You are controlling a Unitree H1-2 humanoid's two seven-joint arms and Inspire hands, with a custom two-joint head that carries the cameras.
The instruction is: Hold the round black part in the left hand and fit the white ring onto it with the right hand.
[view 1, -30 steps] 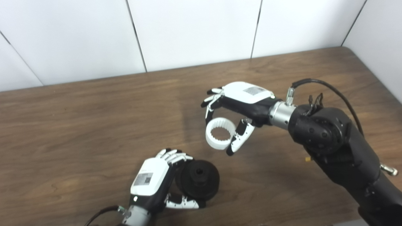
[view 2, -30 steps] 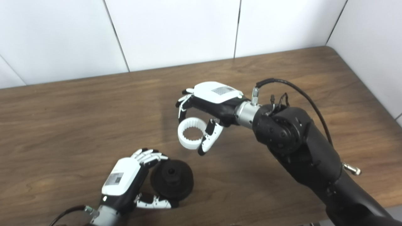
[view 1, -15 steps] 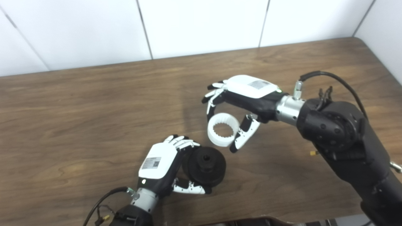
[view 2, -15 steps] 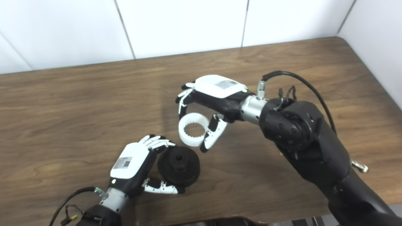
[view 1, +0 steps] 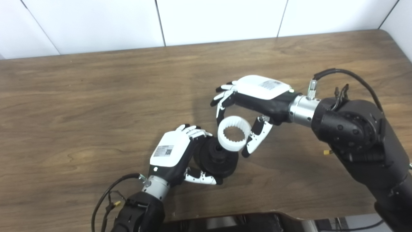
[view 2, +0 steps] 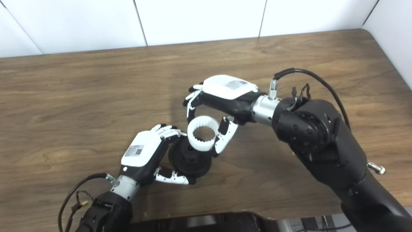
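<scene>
Near frame centre, left hand (view 1: 172, 151) fingers wrap round black part (view 1: 219, 159). Right hand (view 1: 257, 96) pinches white ring (view 1: 234, 138) btwn fingers and thumb, ring overlapping part's upper right edge above wood surface (view 1: 80, 96). Hand-back labels too small to read.

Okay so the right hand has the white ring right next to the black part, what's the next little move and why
Probably ease the right hand down and toward the left hand, centring the white ring over the hub of the round black part. The ring overlaps the part's upper right edge but isn't seated, and its toothed opening looks off-centre from the hub.
</scene>
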